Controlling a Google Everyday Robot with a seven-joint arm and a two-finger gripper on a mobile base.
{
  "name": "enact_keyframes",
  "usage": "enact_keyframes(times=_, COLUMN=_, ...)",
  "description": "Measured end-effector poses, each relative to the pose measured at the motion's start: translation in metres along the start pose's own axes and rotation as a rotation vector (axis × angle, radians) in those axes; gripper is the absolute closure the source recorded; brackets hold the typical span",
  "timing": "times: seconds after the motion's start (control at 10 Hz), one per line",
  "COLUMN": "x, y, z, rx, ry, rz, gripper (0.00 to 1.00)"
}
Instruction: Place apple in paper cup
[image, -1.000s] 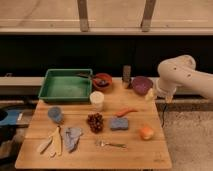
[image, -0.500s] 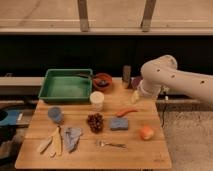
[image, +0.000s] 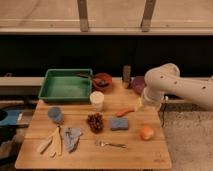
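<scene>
The jaws, part open, hover beside the carrot (image: 125, 111) above the wooden table (image: 90, 156).

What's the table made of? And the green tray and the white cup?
Table: looks like wood, tan and matte. Green tray: probably plastic, smooth and evenly coloured. Paper cup: likely paper, plain cream, dull. The gripper hangs over the table's right side, by the carrot.
</scene>
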Motion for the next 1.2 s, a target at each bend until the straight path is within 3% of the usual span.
enact_keyframes(times=0.3, x=0.012, y=-0.008, z=0.018, rx=-0.009, ry=0.063, rz=0.045, gripper=0.3)
enact_keyframes(times=0.8, x=0.011, y=-0.009, z=0.017, rx=0.001, ry=0.063, rz=0.039, gripper=0.3)
enact_keyframes(times=1.2, x=0.02, y=-0.01, z=0.047, rx=-0.015, ry=0.172, rz=0.048, gripper=0.3)
